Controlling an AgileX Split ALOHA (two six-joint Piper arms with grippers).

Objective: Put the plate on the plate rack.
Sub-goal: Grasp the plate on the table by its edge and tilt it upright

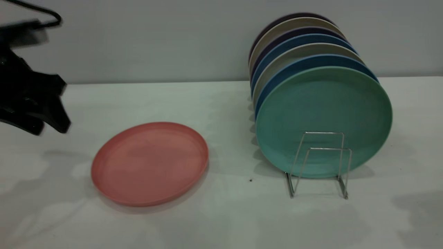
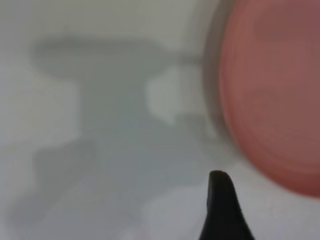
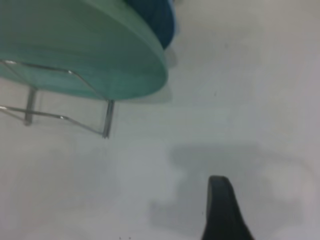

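From the exterior view, the salmon-pink plate [image 1: 150,163] lay flat on the white table [image 1: 221,221], well apart from the plate rack [image 1: 320,162], where a teal-green plate [image 1: 323,117] stood at the front of a row of upright plates. The left gripper [image 1: 52,114] hovered at the left edge, open and holding nothing.

The left wrist view showed one dark fingertip [image 2: 222,210] above the table, near the plate's rim.

The right wrist view showed one fingertip [image 3: 224,210] above bare table near the rack, grasping nothing visible.
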